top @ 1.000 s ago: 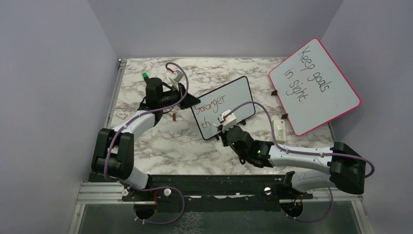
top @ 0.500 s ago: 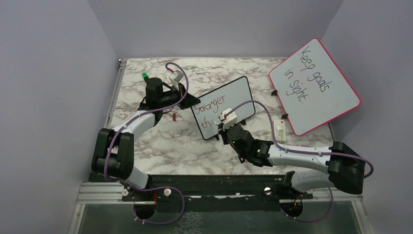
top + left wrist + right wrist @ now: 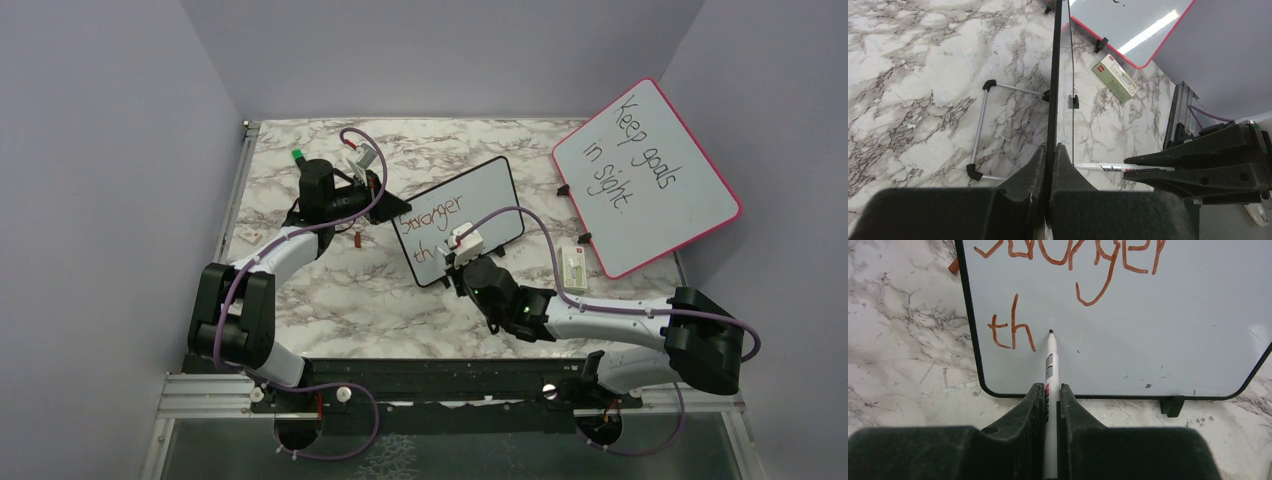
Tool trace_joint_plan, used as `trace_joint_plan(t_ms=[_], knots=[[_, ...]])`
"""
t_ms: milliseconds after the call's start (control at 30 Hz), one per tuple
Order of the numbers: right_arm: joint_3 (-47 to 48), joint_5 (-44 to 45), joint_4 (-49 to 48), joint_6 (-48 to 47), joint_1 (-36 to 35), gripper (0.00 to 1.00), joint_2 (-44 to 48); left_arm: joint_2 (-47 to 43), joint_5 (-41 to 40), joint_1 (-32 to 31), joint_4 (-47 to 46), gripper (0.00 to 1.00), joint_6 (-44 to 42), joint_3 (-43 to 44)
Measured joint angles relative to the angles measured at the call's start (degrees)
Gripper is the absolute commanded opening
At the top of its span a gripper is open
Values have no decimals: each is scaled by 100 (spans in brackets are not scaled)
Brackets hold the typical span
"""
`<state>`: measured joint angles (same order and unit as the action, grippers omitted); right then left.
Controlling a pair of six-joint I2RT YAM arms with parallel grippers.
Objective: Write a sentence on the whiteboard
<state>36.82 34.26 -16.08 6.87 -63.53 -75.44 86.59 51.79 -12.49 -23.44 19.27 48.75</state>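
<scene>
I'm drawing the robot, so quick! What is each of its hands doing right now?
Left gripper: jaws shut on the edge of the whiteboard.
Right gripper: jaws shut on the marker, its tip at the whiteboard.

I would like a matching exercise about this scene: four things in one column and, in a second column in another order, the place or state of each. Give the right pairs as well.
Things:
1. whiteboard
2. marker
3. pink-framed board
4. small box

Places or states:
A. lies flat on the table
B. clamped at its edge by the left gripper
C. held in the right gripper
D. bears black handwriting

Pairs: 1-B, 2-C, 3-D, 4-A
</scene>
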Motion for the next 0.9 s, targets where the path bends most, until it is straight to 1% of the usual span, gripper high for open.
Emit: trace_joint_plan(t_ms=[300,900], knots=[[2,-7,-212,-98,22,1,-28,0,0,0,0,0,0,0],[2,-306,-249,-247,24,1,-42,0,-2,0,0,0,-2,0]])
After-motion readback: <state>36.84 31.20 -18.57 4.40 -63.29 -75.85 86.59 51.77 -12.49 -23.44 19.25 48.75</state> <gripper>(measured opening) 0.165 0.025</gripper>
